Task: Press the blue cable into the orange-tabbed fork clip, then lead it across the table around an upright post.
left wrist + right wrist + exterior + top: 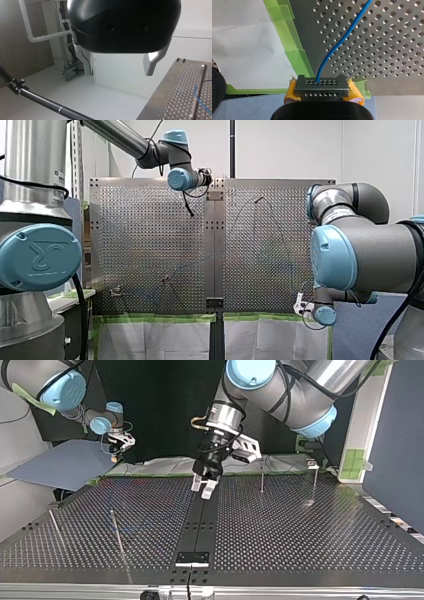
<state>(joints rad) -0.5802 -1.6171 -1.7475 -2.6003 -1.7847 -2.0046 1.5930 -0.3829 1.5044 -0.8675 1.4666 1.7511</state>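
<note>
Clearly, my right gripper (320, 82), at the front view's four o'clock, is clamped on the blue cable (342, 40), which runs over the perforated table (387, 50). My left gripper (119, 67) gapes wide. A blue joint cap (37, 257) bears a UR mark.

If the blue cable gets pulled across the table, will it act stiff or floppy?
Probably floppy: the blue cable leaves my right gripper in a loose curve. Likely light, being thin. It may slide easily over the smooth metal table.
</note>
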